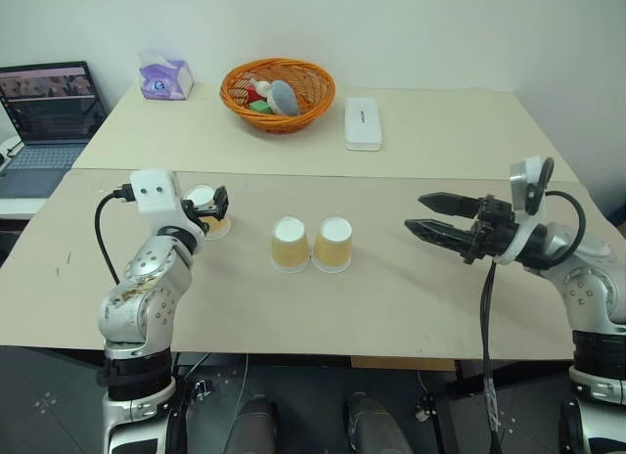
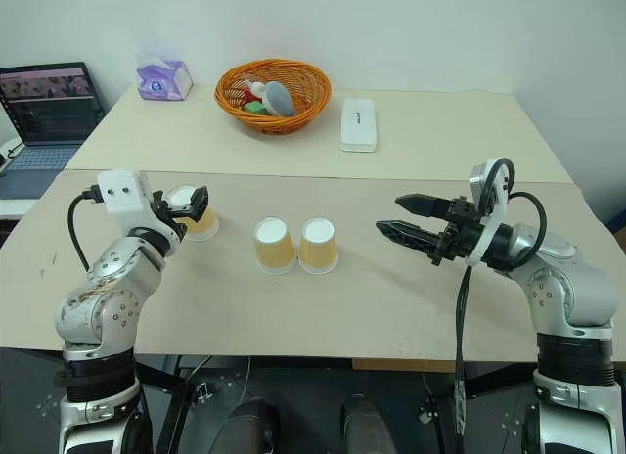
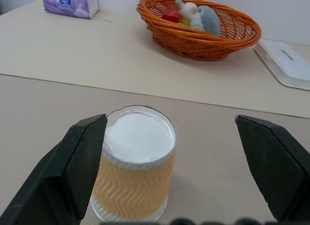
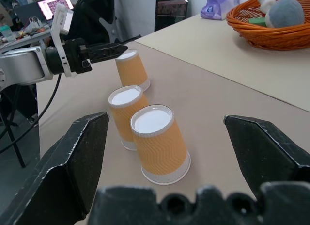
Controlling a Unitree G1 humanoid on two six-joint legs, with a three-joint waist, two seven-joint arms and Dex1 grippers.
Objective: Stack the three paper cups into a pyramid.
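Observation:
Three paper cups stand upside down on the tan table, white bases up. Two of them, one cup (image 1: 290, 245) and its neighbour (image 1: 333, 244), sit side by side at the table's middle. The third cup (image 1: 213, 222) is apart to their left, between the fingers of my open left gripper (image 1: 213, 204). In the left wrist view this cup (image 3: 133, 179) stands close against one finger (image 3: 80, 157), with a wide gap to the other. My right gripper (image 1: 415, 211) hovers open to the right of the pair, pointing at them with nothing between its fingers.
On the far table stand an orange basket (image 1: 284, 119) of toys, a white box (image 1: 362, 122) and a purple tissue pack (image 1: 164, 79). A laptop (image 1: 49, 107) sits beyond the left edge. A seam (image 1: 391, 176) divides the two tables.

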